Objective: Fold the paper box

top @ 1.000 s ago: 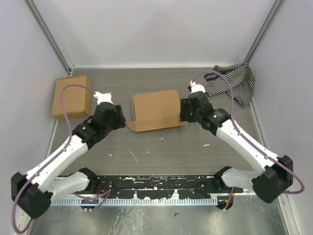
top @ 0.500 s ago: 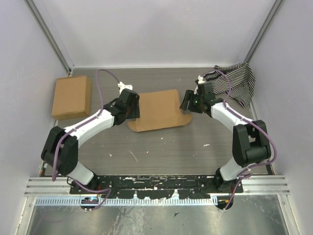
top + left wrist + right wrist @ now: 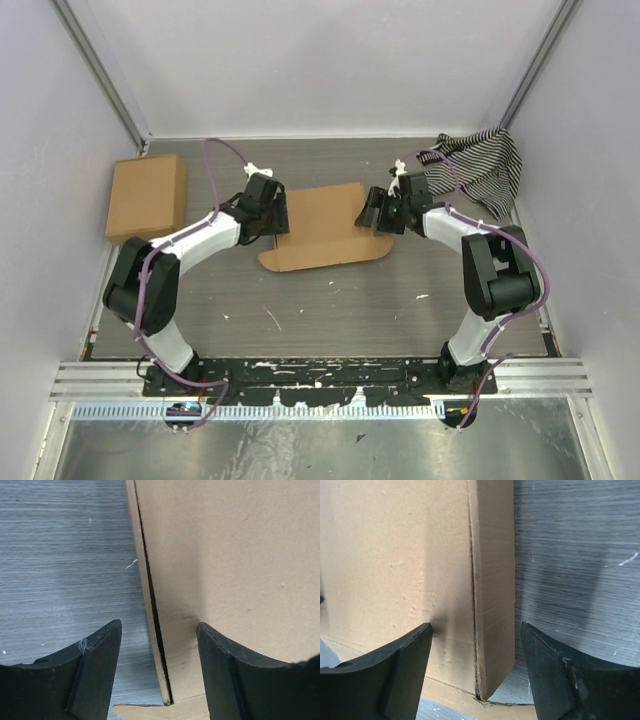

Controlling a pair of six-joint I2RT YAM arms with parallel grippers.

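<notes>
The paper box (image 3: 322, 222) is a plain brown cardboard mailer lying in the middle of the table, with a flap spread out along its near edge. My left gripper (image 3: 277, 222) is open at the box's left edge; in the left wrist view (image 3: 159, 652) its fingers straddle the left side flap and its dark slit. My right gripper (image 3: 368, 212) is open at the box's right edge; in the right wrist view (image 3: 476, 652) its fingers straddle the raised right side wall. Neither gripper holds anything.
A squarer brown cardboard box (image 3: 147, 196) stands at the far left. A black-and-white striped cloth (image 3: 478, 170) lies at the far right corner. Grey walls close the table on three sides.
Both arms have reached forward and inward. The left gripper came from left of the box up to its left edge, the right gripper moved in over its right edge. The box is still in the same place.
</notes>
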